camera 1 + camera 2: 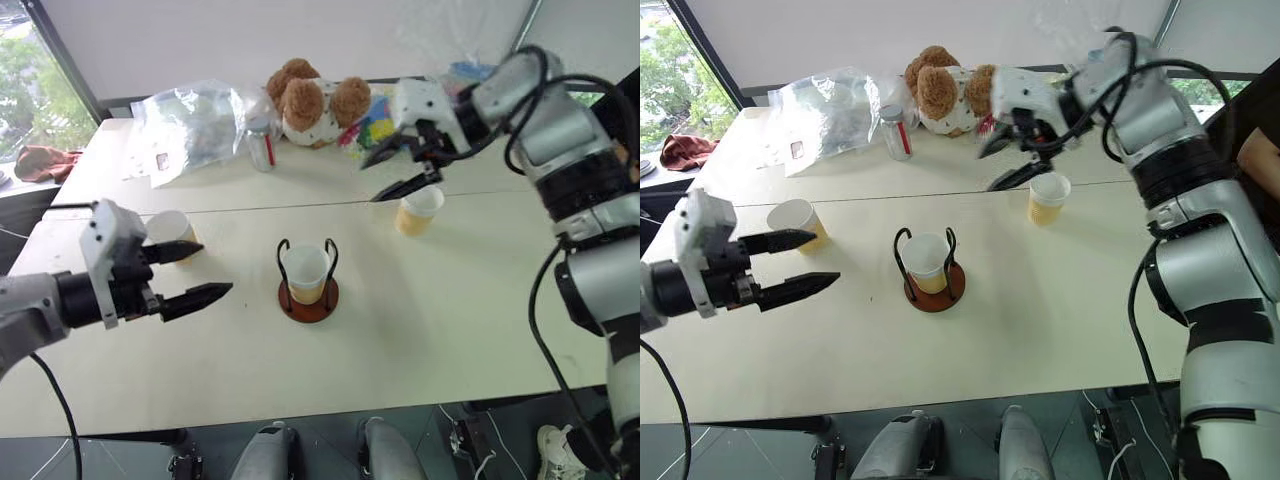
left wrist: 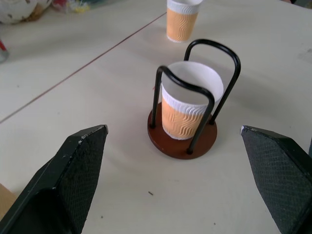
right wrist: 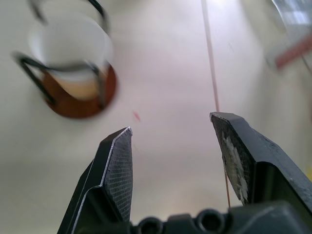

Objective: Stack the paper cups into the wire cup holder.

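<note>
The wire cup holder (image 1: 312,308) stands mid-table on its dark red base. One paper cup (image 1: 304,268) sits upright between its black loops. A second paper cup (image 1: 170,228) stands at the left, just behind my left gripper (image 1: 215,268), which is open, empty and pointing toward the holder. In the left wrist view, the holder (image 2: 170,146) lies ahead between the two fingers (image 2: 73,175). A third paper cup (image 1: 420,210) stands at the right. My right gripper (image 1: 368,181) hovers open and empty just left of that cup and above the table. The right wrist view shows the holder (image 3: 73,105) blurred.
Along the table's far side lie a clear plastic bag (image 1: 195,125), a can (image 1: 261,148), a plush bear (image 1: 312,105) and colourful packets (image 1: 372,125). A seam (image 1: 250,210) crosses the table. A red cloth (image 1: 40,160) lies at the far left. A person's arm (image 1: 1260,150) shows at the right edge.
</note>
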You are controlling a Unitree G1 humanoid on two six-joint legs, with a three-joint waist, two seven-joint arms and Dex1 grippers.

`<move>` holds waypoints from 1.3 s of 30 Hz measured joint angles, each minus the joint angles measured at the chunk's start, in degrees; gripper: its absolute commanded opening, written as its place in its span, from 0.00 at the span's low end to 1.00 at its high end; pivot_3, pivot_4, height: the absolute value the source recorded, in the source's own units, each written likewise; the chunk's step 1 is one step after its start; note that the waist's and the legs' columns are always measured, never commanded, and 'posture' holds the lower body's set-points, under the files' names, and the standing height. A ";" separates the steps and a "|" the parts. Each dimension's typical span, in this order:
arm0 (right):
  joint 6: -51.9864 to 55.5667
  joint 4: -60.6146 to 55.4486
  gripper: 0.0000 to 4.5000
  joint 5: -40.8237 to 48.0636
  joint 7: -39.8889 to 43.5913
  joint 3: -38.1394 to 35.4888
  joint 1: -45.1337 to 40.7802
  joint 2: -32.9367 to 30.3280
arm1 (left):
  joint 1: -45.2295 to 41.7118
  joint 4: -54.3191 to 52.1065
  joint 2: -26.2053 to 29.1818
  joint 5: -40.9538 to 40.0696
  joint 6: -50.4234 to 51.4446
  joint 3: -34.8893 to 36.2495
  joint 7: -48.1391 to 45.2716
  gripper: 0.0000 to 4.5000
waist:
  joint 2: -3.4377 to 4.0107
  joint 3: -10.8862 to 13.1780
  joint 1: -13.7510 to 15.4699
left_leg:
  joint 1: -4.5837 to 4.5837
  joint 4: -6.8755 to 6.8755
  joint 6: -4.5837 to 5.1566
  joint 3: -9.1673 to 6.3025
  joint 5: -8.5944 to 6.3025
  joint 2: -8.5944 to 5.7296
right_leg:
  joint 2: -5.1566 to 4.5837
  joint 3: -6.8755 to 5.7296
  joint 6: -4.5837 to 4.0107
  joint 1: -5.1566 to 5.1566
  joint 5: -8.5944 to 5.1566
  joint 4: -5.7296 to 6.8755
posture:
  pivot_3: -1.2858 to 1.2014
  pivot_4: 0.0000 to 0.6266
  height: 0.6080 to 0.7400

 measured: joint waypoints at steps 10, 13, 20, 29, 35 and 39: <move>-5.26 14.32 0.62 -11.74 -6.21 -2.65 2.67 2.45 | -4.90 5.62 0.67 2.15 -1.43 -6.15 -3.07 1.00 | 0.12 0.07 -1.58 | 0.00 -0.08 -0.12 0.09 0.08 0.07 | 0.10 0.09 0.01 -0.08 0.00 0.03 | 0.52 0.24 1.00; -6.17 16.18 0.62 -13.68 -6.20 -3.72 2.67 3.70 | -4.96 5.69 0.52 3.27 -2.01 -7.31 -3.69 1.00 | 0.12 0.07 -1.63 | 0.00 -0.08 -0.12 0.09 0.08 0.06 | 0.09 0.10 0.01 -0.09 0.00 0.04 | 0.52 0.24 1.00; -8.63 21.25 0.30 -19.77 -13.78 -4.06 3.64 7.71 | -4.66 6.15 -0.93 5.25 -3.28 -7.44 -3.66 1.00 | 0.11 0.07 -1.63 | 0.00 -0.06 -0.14 0.08 0.09 0.05 | 0.08 0.11 0.01 -0.07 0.01 0.04 | 0.52 0.24 1.00; -9.67 23.73 0.00 -21.95 -14.05 -6.04 4.14 8.82 | -3.26 6.11 -1.25 6.26 -3.39 -7.57 -3.55 1.00 | 0.12 0.07 -1.61 | 0.00 -0.07 -0.14 0.05 0.09 0.05 | 0.09 0.10 0.01 -0.07 0.01 0.04 | 0.52 0.24 1.00; -11.15 24.31 0.00 -22.39 -11.70 -7.82 2.13 8.71 | -1.91 6.19 -1.01 7.33 -3.38 -6.75 -4.19 1.00 | 0.18 0.11 -1.69 | -0.01 -0.07 -0.15 0.07 0.10 0.05 | 0.10 0.10 0.01 -0.10 0.01 0.05 | 0.52 0.24 1.00; -9.00 16.89 0.00 -13.83 2.54 -11.80 -7.32 7.96 | 0.31 7.21 1.08 8.54 -3.29 -6.01 -6.53 1.00 | 0.34 0.21 -2.04 | 0.01 -0.17 -0.15 0.08 0.10 0.15 | 0.20 0.09 0.01 -0.17 0.01 0.08 | 0.52 0.24 1.00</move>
